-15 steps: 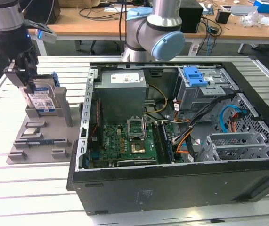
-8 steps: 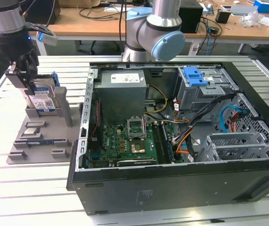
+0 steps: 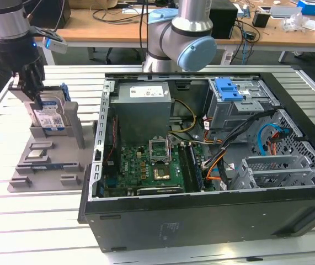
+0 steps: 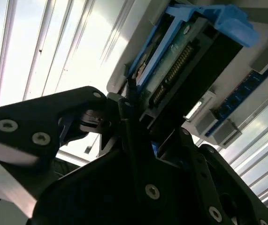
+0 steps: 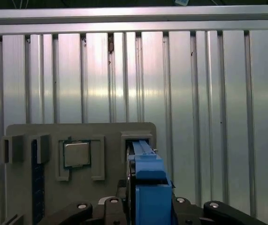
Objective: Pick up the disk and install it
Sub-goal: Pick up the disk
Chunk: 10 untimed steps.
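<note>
The disk (image 3: 49,117), a silver drive with a white-and-blue label in a blue carrier, stands upright in a slot of the grey holder (image 3: 47,163) at the exterior view's left. My gripper (image 3: 35,91) comes down on its top edge, with dark fingers (image 4: 124,110) on either side of both faces, but it is not yet shut on the disk. The second wrist view shows the disk (image 4: 180,61) edge-on, with its connector row and blue frame. In the first wrist view the blue carrier (image 5: 145,164) sits between the jaws of the gripper (image 5: 149,201).
An open computer case (image 3: 201,212) lies to the exterior view's right, holding a grey power supply (image 3: 143,105), a motherboard and a blue-handled drive bay (image 3: 229,91). The holder also carries a processor chip (image 5: 76,153) and a memory stick (image 5: 37,187). The table is ribbed aluminium.
</note>
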Tool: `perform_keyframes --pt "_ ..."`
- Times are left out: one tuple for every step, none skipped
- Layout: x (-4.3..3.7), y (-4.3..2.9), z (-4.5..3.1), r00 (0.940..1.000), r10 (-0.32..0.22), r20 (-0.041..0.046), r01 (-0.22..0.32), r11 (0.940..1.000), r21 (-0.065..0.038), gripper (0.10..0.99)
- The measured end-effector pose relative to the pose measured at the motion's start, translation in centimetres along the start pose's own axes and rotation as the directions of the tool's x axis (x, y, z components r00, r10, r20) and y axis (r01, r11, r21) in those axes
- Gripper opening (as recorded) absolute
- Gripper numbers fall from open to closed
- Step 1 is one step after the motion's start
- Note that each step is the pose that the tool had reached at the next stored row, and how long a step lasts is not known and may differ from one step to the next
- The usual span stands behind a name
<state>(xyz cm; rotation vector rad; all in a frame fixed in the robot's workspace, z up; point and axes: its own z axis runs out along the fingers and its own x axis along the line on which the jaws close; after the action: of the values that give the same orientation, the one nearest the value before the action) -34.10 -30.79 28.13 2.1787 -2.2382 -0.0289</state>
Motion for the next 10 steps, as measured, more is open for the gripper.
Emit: perform_keyframes --pt "0.0 -0.01 0.0 1.0 0.0 -0.0001 0.0 1.0 0.0 0.365" --pt "0.0 -0.01 0.0 1.0 0.0 -0.0001 0.0 1.0 0.0 0.365" --pt "0.0 -0.02 0.0 1.0 0.0 -0.0001 0.0 1.0 0.0 0.365" --pt "0.0 -0.03 0.01 1.0 0.0 -0.0001 0.0 1.0 0.0 0.365" --pt "0.0 -0.03 0.01 1.0 0.0 -0.0002 0.0 1.0 0.0 0.365" --pt "0.0 -0.04 0.01 1.0 0.0 -0.0002 0.0 1.0 0.0 0.365" --pt "0.0 -0.04 0.01 1.0 0.0 -0.0002 0.0 1.0 0.0 0.365" --pt "0.0 -0.05 0.01 1.0 0.0 -0.0002 0.0 1.0 0.0 0.365" --pt "0.0 -0.06 0.02 1.0 0.0 -0.0002 0.0 1.0 0.0 0.365" --pt "0.0 -0.06 0.02 1.0 0.0 -0.0001 0.0 1.0 0.0 0.365"
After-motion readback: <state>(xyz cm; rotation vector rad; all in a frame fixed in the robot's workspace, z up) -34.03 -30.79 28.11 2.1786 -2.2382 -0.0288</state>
